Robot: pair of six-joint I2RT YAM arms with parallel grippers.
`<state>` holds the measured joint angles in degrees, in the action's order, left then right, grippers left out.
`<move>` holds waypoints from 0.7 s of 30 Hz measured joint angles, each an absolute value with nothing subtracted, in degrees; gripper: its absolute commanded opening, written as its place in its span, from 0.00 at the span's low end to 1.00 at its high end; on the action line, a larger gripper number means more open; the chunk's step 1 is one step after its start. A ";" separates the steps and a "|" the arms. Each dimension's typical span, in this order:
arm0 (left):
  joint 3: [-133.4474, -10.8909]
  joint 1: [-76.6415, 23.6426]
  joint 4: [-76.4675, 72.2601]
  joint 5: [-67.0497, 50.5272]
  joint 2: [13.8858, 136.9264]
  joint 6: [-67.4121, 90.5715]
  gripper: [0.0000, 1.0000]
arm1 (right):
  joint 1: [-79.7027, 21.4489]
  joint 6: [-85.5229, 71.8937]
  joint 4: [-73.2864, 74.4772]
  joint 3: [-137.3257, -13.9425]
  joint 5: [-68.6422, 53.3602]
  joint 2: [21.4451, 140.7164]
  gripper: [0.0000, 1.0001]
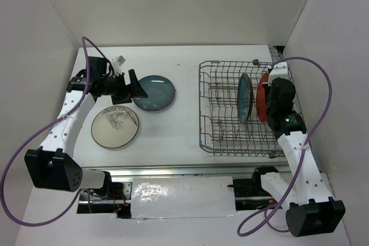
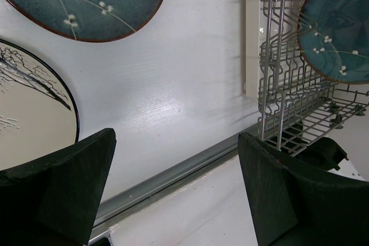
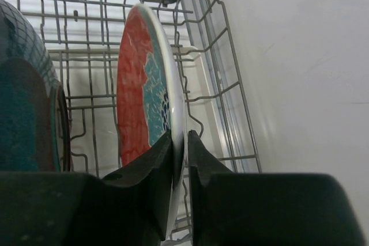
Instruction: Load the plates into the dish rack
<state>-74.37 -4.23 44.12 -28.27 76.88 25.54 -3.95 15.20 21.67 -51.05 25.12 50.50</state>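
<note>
Fingers of the right gripper (image 3: 180, 136) are clamped on the near rim of the red plate (image 3: 138, 84), which is stood edge-on in the dish rack (image 1: 222, 93) beside a blue plate (image 3: 23, 102), while the left gripper (image 2: 176, 136) is spread wide, empty.

White table (image 1: 184, 84); plain white walls (image 1: 173, 4); even light.

Top camera: fixed high behind the near edge, looking down on the whole table (image 1: 184, 84). Left wrist camera: well above the table, beside the blue plate (image 2: 29, 113) lying there, facing across to the dish rack (image 2: 282, 84). Right wrist camera: very close, looking into the rack along the red plate (image 3: 138, 96). Both wrist views catch the upright teal plate (image 2: 337, 27); the top view holds everything.
</note>
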 measured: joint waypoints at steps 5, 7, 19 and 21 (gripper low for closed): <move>-74.37 -4.23 44.10 -28.27 76.88 25.52 0.99 | -4.75 14.31 20.80 -51.05 25.34 50.52 0.37; -74.37 -4.23 44.12 -28.27 76.88 25.52 0.99 | -4.97 13.93 20.43 -51.07 25.93 50.59 0.38; -74.37 -4.23 44.12 -28.16 76.88 25.43 0.99 | -5.28 12.25 19.70 -51.11 29.21 51.27 0.62; -74.35 -4.23 44.12 -28.16 76.88 25.43 0.99 | -5.28 11.92 19.70 -51.22 29.58 51.51 0.71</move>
<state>-74.35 -4.23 44.12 -28.16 76.88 25.43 -5.28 11.92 19.70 -51.22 29.58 51.51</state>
